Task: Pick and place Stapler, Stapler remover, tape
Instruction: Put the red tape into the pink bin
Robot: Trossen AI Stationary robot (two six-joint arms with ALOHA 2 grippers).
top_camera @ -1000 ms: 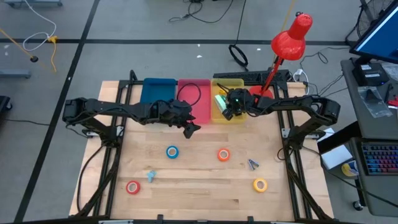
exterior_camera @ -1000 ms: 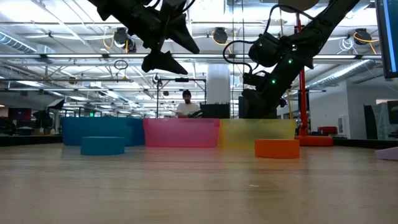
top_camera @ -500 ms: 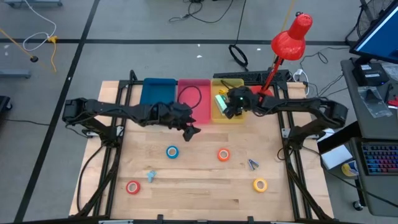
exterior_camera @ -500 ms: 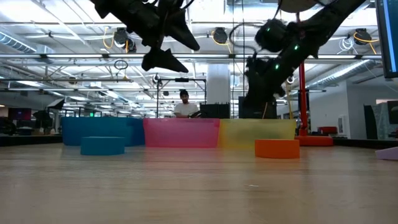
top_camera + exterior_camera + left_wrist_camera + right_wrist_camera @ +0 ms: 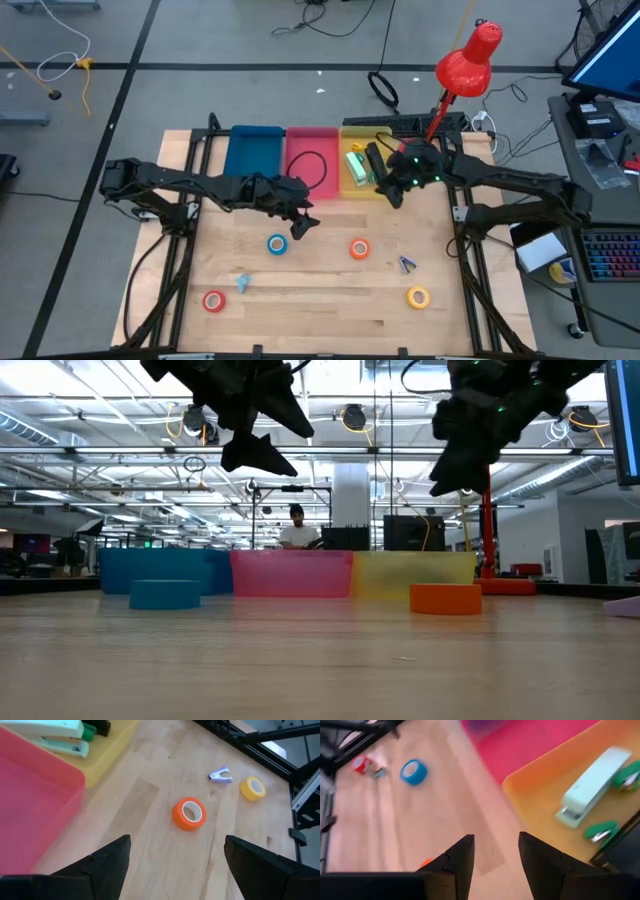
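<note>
1. Overhead, the pale, grained wooden bench carried three translucent plastic trays along its far edge: a blue tray, a pink tray and a yellow tray.
2. Inside the yellow tray lay the pale mint, oblong stapler, its long axis slanting across the tray floor, with small green stapler-like pieces just beside it.
3. Four ring-shaped tape rolls lay flat with their pale core holes facing up: the blue roll, the orange roll, the red roll and the yellow roll, all well apart from each other.
4. A small bluish-purple staple remover sat between the orange and yellow rolls.
5. The left claw hovered above the bench near the blue roll, its fingers spread wide, holding nothing.
6. The right claw hung by the yellow tray's near edge, its fingers parted and empty.
</note>
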